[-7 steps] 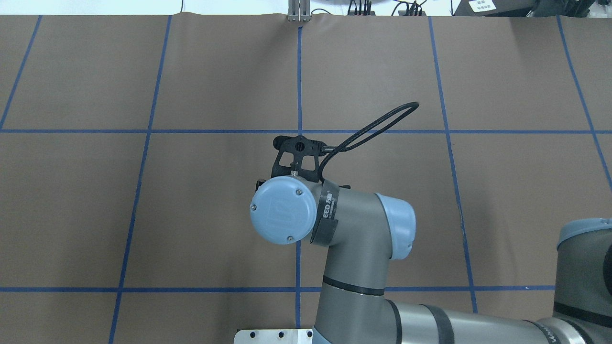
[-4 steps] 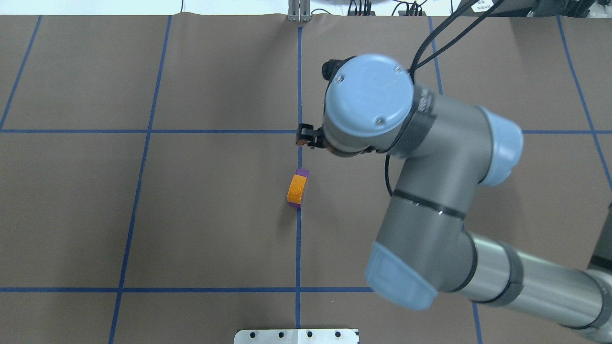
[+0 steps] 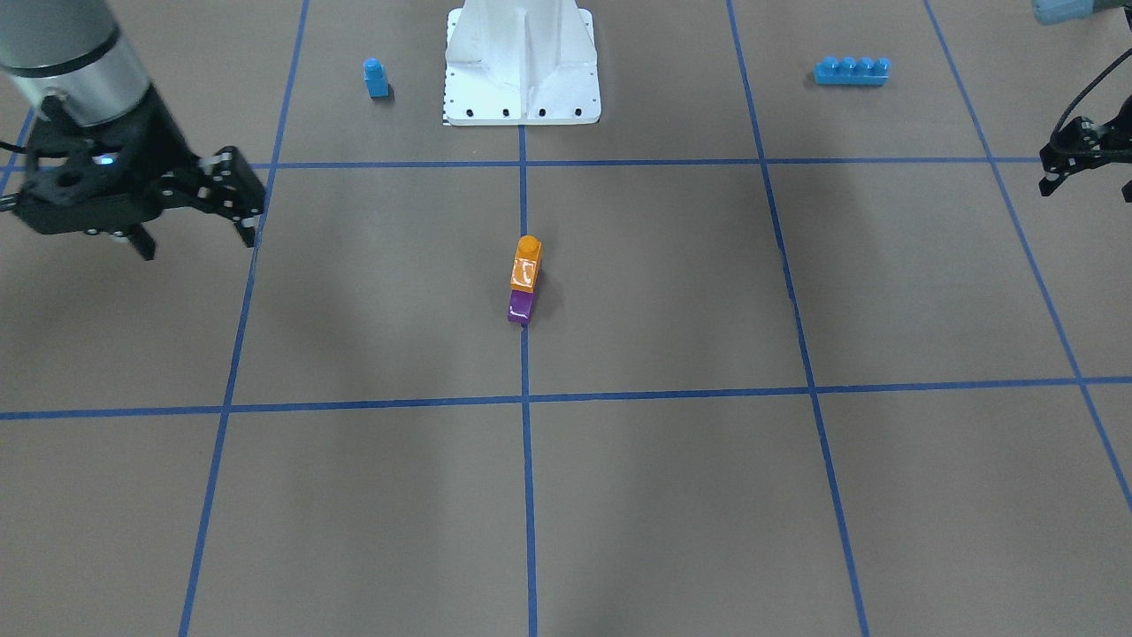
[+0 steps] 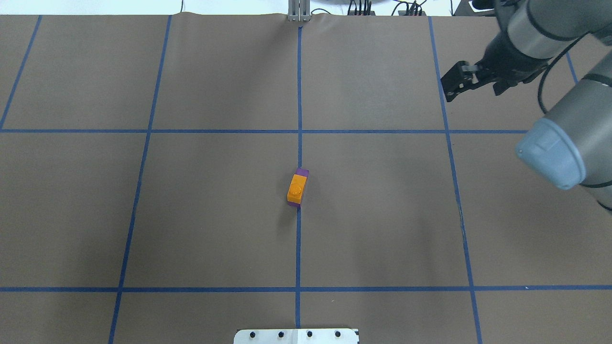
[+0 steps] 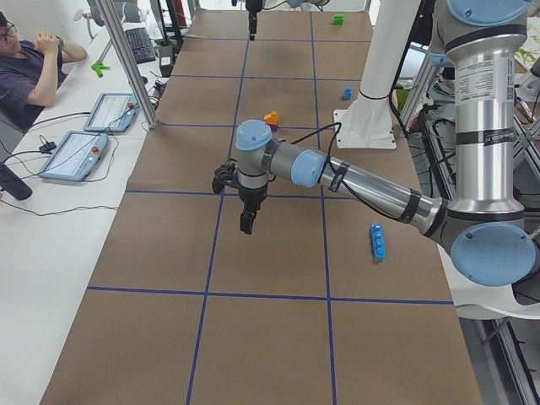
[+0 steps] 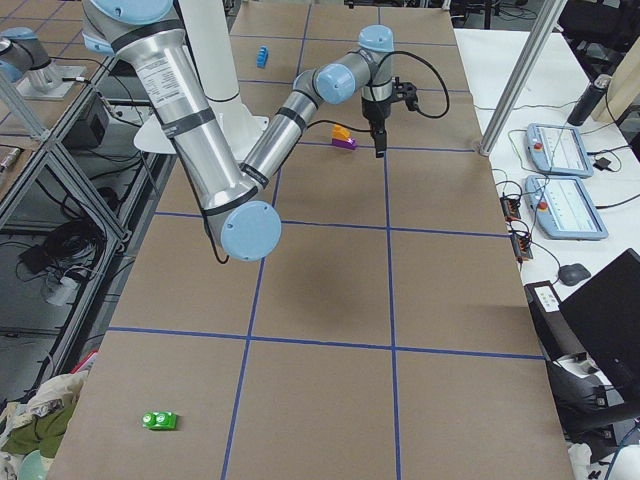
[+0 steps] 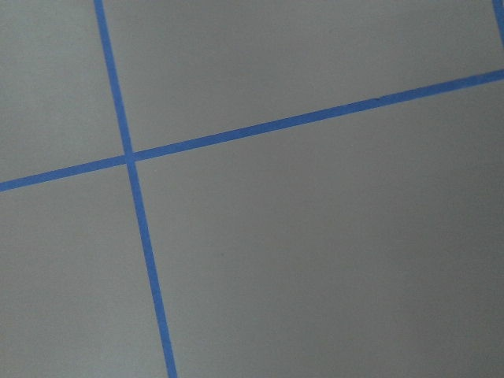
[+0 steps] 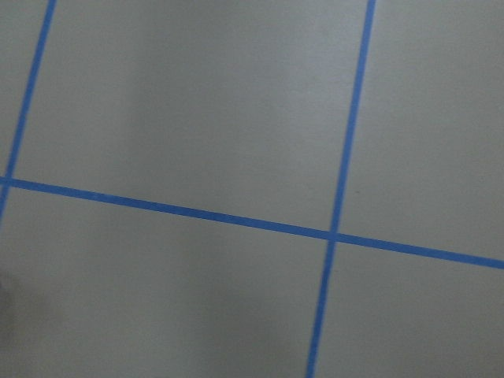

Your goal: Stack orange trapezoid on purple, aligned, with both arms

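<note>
Sitting mid-table (image 4: 191, 215), far from every edge, the orange trapezoid (image 4: 296, 189) rests on the purple brick (image 4: 302, 172). In the front-facing view the right gripper (image 3: 196, 241) hangs spread open at its 9 o'clock, well apart. The left gripper (image 3: 1088, 188), outside the overhead frame, is at 3 o'clock; cropped, so I cannot tell its state.

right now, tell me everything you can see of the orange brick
Small glossy orange brick, plastic by its look, one round stud on top and one sloped side showing glare. It sits upright on the purple brick, roughly lined up with it, purple peeking out at the ends, mid-table on a blue tape line. Nothing else touches it.
</note>
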Robot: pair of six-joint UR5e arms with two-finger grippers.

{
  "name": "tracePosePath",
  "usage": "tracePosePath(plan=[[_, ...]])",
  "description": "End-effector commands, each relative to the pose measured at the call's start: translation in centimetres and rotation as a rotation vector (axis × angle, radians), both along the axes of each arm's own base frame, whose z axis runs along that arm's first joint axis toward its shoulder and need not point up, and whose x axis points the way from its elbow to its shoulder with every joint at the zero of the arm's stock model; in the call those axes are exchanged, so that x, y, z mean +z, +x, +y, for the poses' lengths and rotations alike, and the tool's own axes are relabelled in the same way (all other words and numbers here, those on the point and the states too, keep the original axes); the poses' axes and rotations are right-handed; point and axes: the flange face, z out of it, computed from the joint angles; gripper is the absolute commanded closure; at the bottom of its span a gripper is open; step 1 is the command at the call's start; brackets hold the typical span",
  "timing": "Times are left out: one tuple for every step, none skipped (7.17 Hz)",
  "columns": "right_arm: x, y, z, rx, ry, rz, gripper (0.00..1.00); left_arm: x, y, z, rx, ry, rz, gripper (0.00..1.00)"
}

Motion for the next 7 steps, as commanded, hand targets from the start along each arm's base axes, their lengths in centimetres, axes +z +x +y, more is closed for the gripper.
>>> tracePosePath(plan=[[10.5,10.8,-0.5,-0.118,0.026,0.038,0.0,6.1,-7.1,-0.4,0.071,0.048,-0.001,0.0],[15.1,14.8,0.4,-0.143,0.007,0.043,0.0,9.4,-9.7,-0.2,0.08,0.044,0.047,0.0],[20.0,18.0,2.1,-0.143,-0.022,0.054,0.0,10.1,-10.5,0.0,0.072,0.041,0.061,0.0],[25.0,20.1,4.4,-0.119,-0.065,0.06,0.0,11.0,-10.6,0.8,0.062,0.01,0.06,0.0],[29.4,20.8,6.5,-0.108,-0.054,0.059,0.0,10.9,-10.5,0.9,0.046,0.0,0.064,0.0],[32.3,21.3,8.2,-0.095,-0.036,0.054,0.0,10.6,-10.5,1.1,0.03,-0.009,0.067,0.0],[33.7,22.0,9.5,-0.085,-0.055,0.056,0.0,10.8,-10.5,1.2,0.031,-0.012,0.069,0.0]])
